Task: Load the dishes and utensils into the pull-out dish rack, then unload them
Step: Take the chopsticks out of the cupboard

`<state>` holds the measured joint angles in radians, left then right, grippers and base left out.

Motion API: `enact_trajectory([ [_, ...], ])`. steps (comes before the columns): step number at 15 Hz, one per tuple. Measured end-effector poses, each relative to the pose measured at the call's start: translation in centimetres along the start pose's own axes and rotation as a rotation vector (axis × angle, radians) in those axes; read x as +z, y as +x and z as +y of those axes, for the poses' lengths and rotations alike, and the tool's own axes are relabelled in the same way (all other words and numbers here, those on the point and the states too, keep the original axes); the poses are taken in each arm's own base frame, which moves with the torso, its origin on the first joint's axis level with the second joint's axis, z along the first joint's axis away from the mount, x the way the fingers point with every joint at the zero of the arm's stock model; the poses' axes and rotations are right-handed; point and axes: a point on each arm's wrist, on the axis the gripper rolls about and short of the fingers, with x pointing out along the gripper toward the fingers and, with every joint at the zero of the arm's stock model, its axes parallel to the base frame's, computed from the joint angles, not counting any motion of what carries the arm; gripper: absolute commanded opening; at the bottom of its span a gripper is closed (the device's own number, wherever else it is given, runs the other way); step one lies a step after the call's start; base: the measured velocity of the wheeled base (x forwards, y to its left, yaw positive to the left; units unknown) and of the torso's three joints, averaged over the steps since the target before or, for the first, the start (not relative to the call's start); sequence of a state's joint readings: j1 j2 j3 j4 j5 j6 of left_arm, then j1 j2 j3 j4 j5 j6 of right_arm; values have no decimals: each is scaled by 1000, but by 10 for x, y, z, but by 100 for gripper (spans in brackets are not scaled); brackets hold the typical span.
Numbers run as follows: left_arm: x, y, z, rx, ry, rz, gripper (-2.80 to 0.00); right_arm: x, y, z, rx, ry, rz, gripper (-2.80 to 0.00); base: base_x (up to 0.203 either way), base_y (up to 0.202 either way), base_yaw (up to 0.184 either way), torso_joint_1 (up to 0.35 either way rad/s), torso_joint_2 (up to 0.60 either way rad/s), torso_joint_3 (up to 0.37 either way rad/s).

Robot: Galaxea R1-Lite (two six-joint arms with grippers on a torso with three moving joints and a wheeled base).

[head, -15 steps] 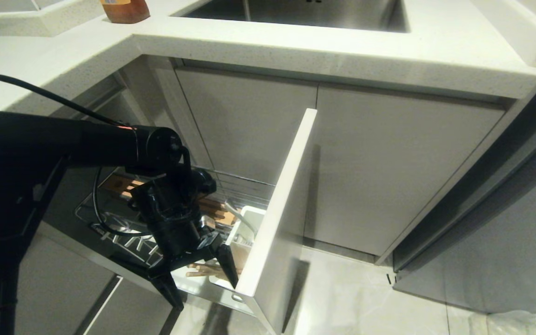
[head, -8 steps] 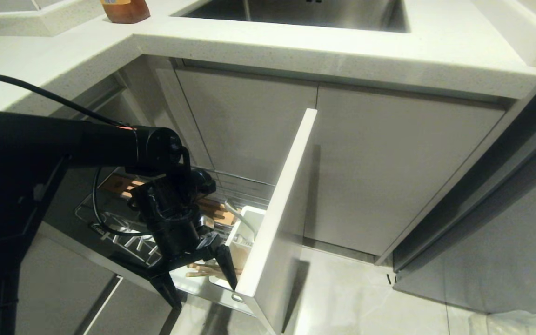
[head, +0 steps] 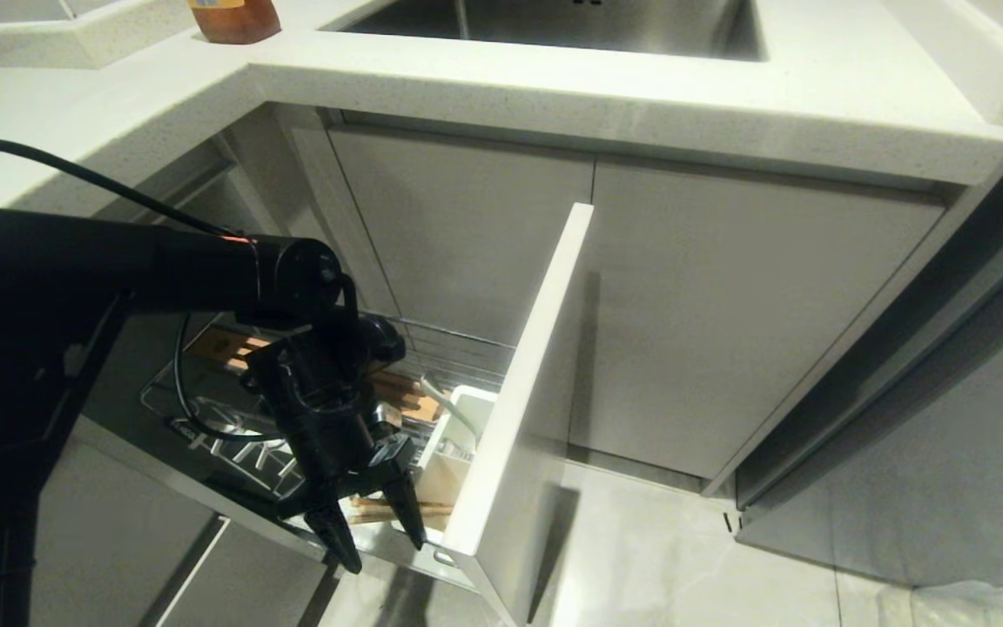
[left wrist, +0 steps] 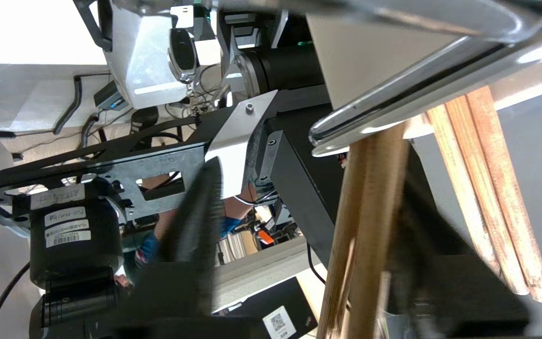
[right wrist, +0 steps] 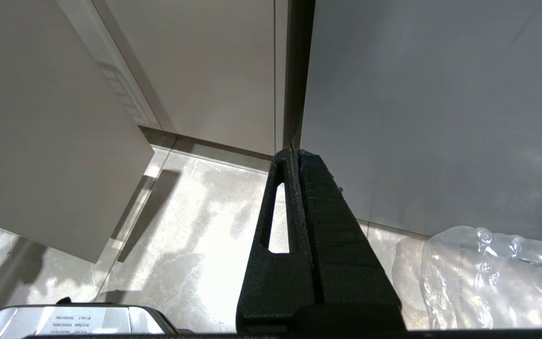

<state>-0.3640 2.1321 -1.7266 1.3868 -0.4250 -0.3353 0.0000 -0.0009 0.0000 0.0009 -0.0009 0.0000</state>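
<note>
I see pale stone counter [head: 554, 87], grey floor tiles [head: 684, 557]; my left gripper [head: 377, 533] half-spread around chopsticks [head: 397, 508], grip unclear.

Head camera looks down on the pull-out dish rack [head: 501, 366]; left wrist camera sits close among its chopsticks [left wrist: 365, 226].

Your left arm [head: 144, 261] reaches in level from the left, then bends at the wrist so the left gripper [head: 377, 533] points steeply down. Its two dark fingers [head: 333, 535] stand partly apart, tips angled toward each other. Your right gripper [right wrist: 299, 155] hangs parked, pointing only slightly down, fingers pressed flat together.
</note>
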Motion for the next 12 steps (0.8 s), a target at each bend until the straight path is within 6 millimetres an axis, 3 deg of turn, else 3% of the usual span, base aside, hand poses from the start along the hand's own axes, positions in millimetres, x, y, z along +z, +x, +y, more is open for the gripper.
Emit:
enact_trajectory([
  [8, -4, -1, -3, -9, 7, 6, -280, 0, 0, 0, 0, 0, 0, -280, 0, 0, 0, 0, 0, 0],
  [12, -16, -9, -8, -30, 11, 23, -280, 0, 0, 0, -1, 0, 0, -280, 0, 0, 0, 0, 0, 0],
])
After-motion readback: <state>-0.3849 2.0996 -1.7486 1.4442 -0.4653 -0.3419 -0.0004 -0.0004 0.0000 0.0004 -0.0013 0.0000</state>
